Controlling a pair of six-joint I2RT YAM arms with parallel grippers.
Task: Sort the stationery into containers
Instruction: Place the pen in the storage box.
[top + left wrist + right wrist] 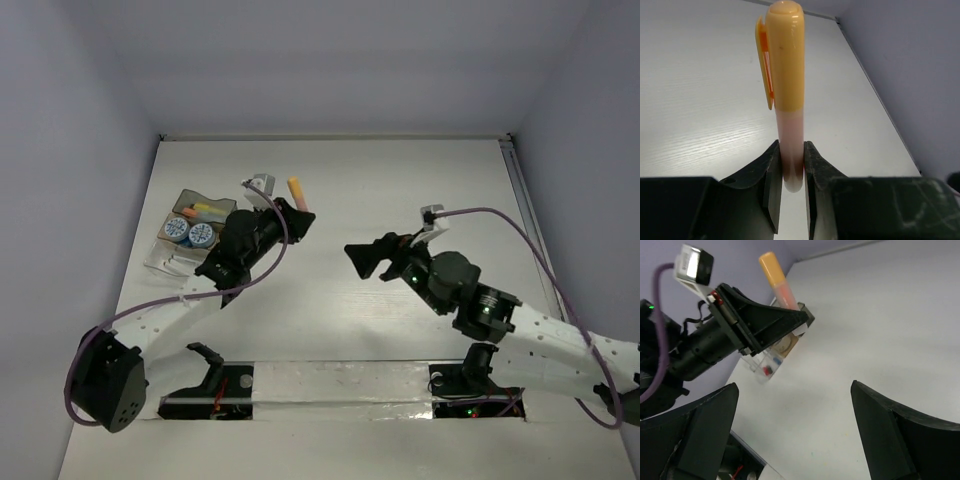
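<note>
My left gripper [299,216] is shut on a marker [297,191] with an orange cap and pale pink body, held clear of the table beside the containers. In the left wrist view the marker [786,75] stands up between the fingers [771,172]. It also shows in the right wrist view [778,280]. At the left are a clear plastic tray [168,258], a tan box with two round blue-white pots [190,233] and a greyish box [196,204] with orange and yellow items. My right gripper [358,258] is open and empty over the table's middle; its fingers [890,432] are spread wide.
White walls close the table at the back and sides. A taped strip [340,385] runs along the near edge between the arm bases. A purple cable [510,228] loops over the right arm. A rail [522,190] lines the right edge.
</note>
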